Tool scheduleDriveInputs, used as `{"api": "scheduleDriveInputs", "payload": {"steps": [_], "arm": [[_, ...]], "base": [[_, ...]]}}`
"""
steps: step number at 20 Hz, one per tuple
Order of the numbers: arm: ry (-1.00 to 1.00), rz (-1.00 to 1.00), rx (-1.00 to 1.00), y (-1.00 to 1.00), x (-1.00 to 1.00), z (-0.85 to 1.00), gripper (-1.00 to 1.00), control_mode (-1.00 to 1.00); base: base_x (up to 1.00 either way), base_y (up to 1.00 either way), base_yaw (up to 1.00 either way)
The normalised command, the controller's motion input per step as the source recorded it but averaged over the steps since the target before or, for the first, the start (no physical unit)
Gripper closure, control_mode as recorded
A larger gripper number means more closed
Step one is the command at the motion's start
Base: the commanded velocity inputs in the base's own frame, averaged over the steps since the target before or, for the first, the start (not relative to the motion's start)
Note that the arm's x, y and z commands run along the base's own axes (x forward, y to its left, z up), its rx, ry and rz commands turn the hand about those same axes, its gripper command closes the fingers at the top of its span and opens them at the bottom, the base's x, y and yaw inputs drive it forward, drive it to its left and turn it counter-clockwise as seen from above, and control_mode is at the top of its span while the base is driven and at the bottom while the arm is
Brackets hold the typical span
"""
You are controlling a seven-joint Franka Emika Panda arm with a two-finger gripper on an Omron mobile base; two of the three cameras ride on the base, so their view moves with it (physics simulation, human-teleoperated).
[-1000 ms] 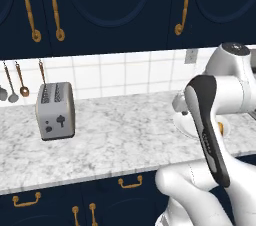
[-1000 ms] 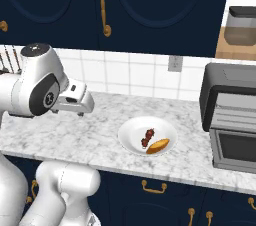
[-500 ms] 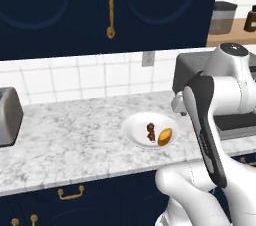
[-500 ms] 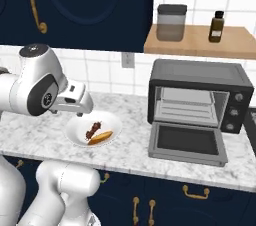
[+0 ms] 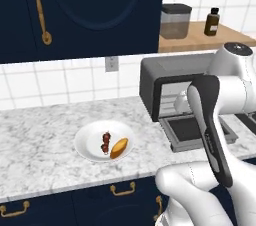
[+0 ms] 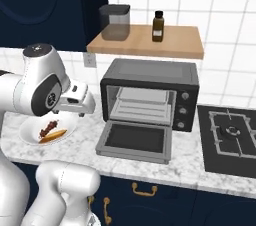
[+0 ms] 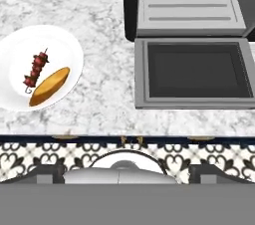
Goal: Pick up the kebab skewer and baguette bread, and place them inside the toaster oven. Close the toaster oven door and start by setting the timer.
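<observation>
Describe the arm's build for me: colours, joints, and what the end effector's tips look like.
The arm is glossy white with rounded, bulbous housings; a long dark grey panel runs along one link in the left base view. In the right base view a dark round joint cap carries a small white mark. No loose cables show. The end effector has two small dark finger tips.

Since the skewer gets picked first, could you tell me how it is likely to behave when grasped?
The kebab skewer looks thin and stiff, probably light. Its lumpy chunks may turn or slip between pads. It lies close beside the baguette bread on the plate, so that could get nudged.
</observation>
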Motion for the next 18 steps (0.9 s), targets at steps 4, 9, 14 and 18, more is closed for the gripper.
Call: {"api": "scheduleDriveInputs", "payload": {"steps": [4, 9, 14, 18], "arm": [[0.00, 0.00, 0.00, 0.00, 0.00, 0.00, -1.00, 1.00], [0.06, -0.06, -0.01, 0.27, -0.09, -0.19, -1.00, -1.00], [0.13, -0.21, -0.10, 1.00, -0.05, -0.49, -1.00, -1.00], [0.14, -0.16, 0.00, 0.97, 0.32, -0.47, -1.00, -1.00]], "base": [[0.56, 0.00, 0.00], [0.07, 0.00, -0.01], [0.00, 0.00, 0.00], [0.00, 0.00, 0.00]]}}
